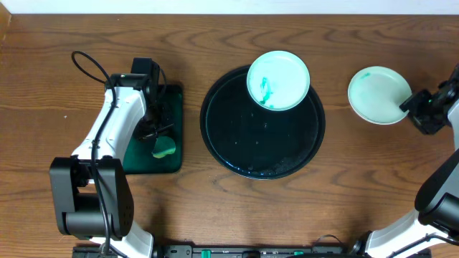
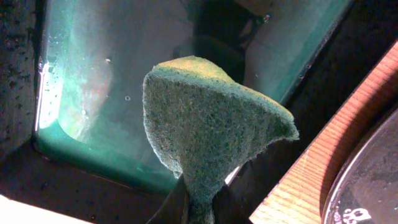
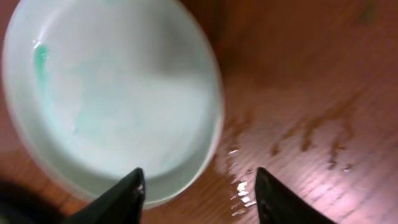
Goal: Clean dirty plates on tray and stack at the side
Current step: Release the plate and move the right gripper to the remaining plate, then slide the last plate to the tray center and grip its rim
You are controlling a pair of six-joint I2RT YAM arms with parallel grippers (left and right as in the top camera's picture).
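One sponge (image 2: 208, 124) gripped; one plate (image 1: 278, 79) on tray (image 1: 240, 140), second plate (image 1: 378, 94) beside.

Arm bodies: white shells, black joints.
Left arm (image 1: 107, 135) had white link covers, a boxy black base and a looping black cable (image 1: 74, 63); right arm (image 1: 441, 190) matched, its fingers (image 3: 118, 196) dark and tapered.

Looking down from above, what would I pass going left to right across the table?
First the sponge → black tray → plate on the bare wood → right gripper.
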